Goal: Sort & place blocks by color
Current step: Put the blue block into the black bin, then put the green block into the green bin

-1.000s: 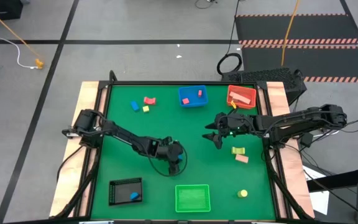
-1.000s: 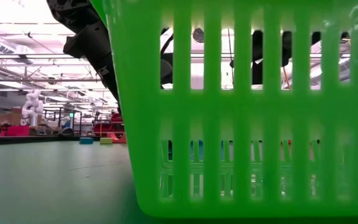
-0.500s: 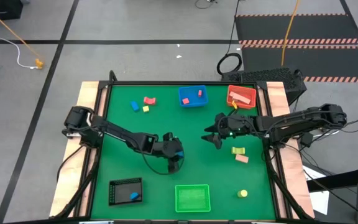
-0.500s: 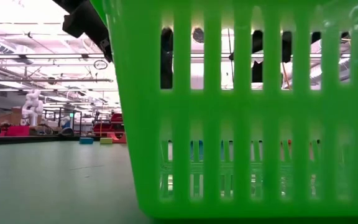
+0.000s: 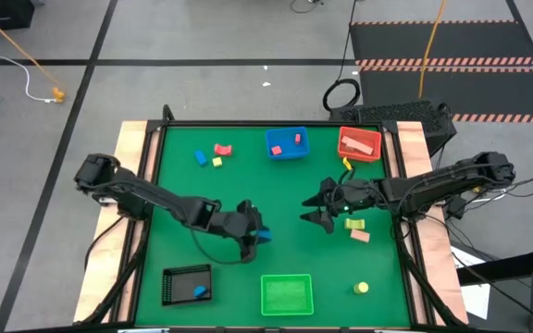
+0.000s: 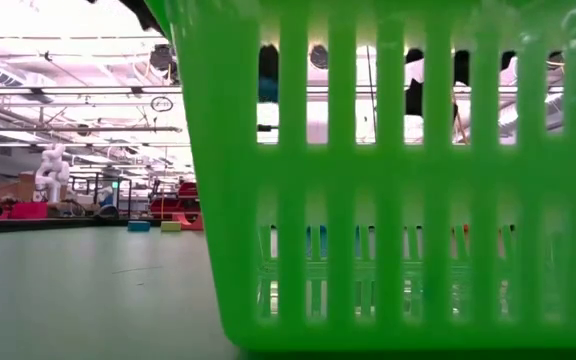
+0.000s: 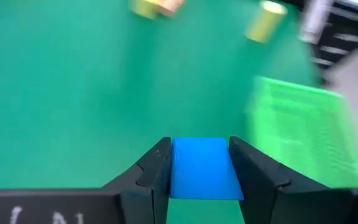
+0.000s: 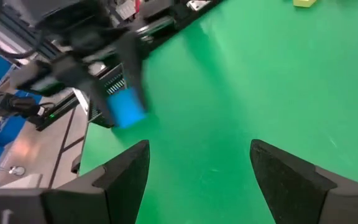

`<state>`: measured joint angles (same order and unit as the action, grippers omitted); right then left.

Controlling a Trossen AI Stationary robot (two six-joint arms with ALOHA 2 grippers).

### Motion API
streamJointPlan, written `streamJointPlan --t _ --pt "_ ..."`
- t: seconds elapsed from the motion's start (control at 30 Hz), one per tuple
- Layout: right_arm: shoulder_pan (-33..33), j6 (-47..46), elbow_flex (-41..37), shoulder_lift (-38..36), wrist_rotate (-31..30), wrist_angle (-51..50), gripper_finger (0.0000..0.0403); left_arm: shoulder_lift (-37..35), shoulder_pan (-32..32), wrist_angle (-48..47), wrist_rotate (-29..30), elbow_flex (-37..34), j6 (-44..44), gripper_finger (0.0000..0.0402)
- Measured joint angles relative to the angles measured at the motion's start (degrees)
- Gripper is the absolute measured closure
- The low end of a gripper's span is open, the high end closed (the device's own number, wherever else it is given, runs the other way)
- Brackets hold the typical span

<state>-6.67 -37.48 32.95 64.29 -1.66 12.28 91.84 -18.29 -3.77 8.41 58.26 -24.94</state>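
My left gripper [image 5: 255,237] is near the table's middle, just far of the green tray [image 5: 286,294], and is shut on a blue block [image 7: 197,168]. My right gripper [image 5: 316,216] hangs open to its right, with the lime block [image 5: 354,223] and pink block [image 5: 360,235] lying on the mat on the near side of its wrist. A yellow cylinder [image 5: 363,288] rests near the right near corner. Blue [image 5: 200,157], red [image 5: 222,149] and yellow [image 5: 217,163] blocks lie at the far left. In the right wrist view the held blue block [image 8: 128,107] shows ahead of my open right gripper [image 8: 197,180]. My left gripper pinches the blue block between its two fingers, one finger [image 7: 157,171] on each of two opposite sides [image 7: 178,168]. The block is lifted clear of the mat, its flat top face showing between the fingers.
The blue tray [image 5: 287,154] holds two red blocks, the red tray [image 5: 359,154] a tan piece, and the black tray [image 5: 176,287] a blue block. The green tray's slotted wall [image 6: 368,180] fills the low view. Open mat lies left of the left gripper.
The left arm has swung back toward the table's left, and its gripper, still holding the blue block, has risen, staying about in place over the table. The right gripper has moved slightly toward the near edge, staying open.
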Motion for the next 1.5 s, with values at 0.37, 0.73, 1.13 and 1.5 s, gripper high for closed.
streamJointPlan --t 0.37,0.73,1.13,1.5 --pt "-1.1 -0.8 0.0 0.0 0.3 -7.3 0.0136 -7.6 -15.9 -24.0 -10.2 0.0 -27.5 0.0269" --pt "-6.8 -5.6 0.0 0.0 0.4 -15.8 0.0136 -7.6 -30.0 -37.6 -10.3 0.0 -49.9 0.0257" --pt "-10.7 -5.3 0.0 0.0 0.4 -25.9 0.0136 -7.2 -31.2 -41.2 -9.9 0.0 -52.1 0.0264" --pt "-9.1 -3.4 0.0 -0.2 0.1 -32.0 0.0135 -7.2 -22.8 -33.8 -13.9 0.0 -43.7 0.0266"
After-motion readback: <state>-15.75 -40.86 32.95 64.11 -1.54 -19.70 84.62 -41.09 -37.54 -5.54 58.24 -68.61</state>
